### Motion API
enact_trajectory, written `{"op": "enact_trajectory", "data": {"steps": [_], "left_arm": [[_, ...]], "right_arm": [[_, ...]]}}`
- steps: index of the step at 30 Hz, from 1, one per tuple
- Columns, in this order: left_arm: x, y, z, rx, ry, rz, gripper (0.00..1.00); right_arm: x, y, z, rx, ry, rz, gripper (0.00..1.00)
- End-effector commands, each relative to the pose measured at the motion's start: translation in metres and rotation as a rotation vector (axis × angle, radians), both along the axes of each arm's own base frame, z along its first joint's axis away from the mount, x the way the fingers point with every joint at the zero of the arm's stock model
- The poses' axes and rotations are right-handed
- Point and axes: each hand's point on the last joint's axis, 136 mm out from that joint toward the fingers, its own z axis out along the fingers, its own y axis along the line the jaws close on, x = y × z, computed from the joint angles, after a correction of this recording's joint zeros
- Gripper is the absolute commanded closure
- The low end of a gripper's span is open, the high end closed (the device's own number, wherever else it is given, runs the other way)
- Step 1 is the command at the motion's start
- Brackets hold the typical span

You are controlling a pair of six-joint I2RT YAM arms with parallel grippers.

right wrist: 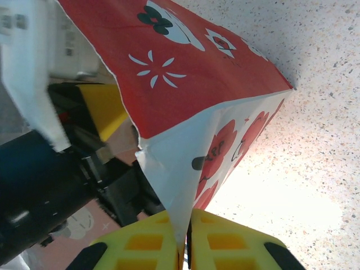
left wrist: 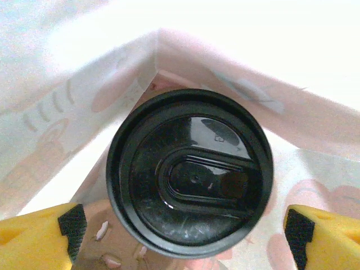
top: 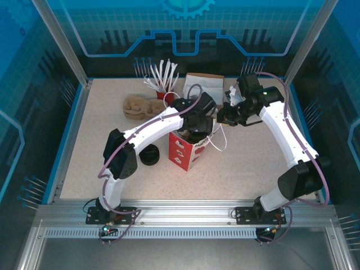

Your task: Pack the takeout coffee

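Down inside the red-and-white paper bag (top: 183, 153) stands the takeout coffee (left wrist: 190, 171), its round black lid facing up. It seems to rest on the bag's floor, though the wrist view is washed out there. The left gripper (left wrist: 185, 230) hangs over the cup with its jaws spread wide, one on either side of the lid and clear of its rim. The right gripper (right wrist: 187, 247) is pinched tight on the bag's upper edge. The bag sits mid-table (top: 253, 163).
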Motion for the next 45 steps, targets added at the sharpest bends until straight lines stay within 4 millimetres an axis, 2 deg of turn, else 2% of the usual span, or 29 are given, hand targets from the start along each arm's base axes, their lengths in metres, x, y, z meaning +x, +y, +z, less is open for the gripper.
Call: {"op": "enact_trajectory", "data": {"steps": [1,7,19,26,32,41,45], "left_arm": [[-0.001,0.001,0.039,-0.072,-0.053,0.029,0.08],[-0.006,0.004,0.064,-0.112,-0.074,0.037,0.08],[-0.026,0.014,0.132,-0.238,-0.141,0.055,0.12],[-0.031,0.027,0.172,-0.287,-0.235,0.048,0.14],[-0.027,0.049,0.181,-0.288,-0.269,0.069,0.14],[-0.012,0.105,0.179,-0.280,-0.285,0.178,0.14],[-0.006,0.122,0.178,-0.282,-0.286,0.212,0.14]], "right_arm": [[-0.004,0.006,0.014,0.004,-0.032,0.034,0.87],[-0.004,0.005,0.015,0.001,-0.034,0.033,0.87],[-0.003,0.009,0.015,0.014,-0.046,0.057,0.90],[-0.005,0.018,0.022,0.060,-0.095,0.148,0.92],[-0.010,0.027,0.026,0.122,-0.119,0.240,0.92],[-0.022,0.040,0.025,0.197,-0.092,0.317,0.92],[-0.028,0.045,0.022,0.216,-0.070,0.337,0.92]]}}
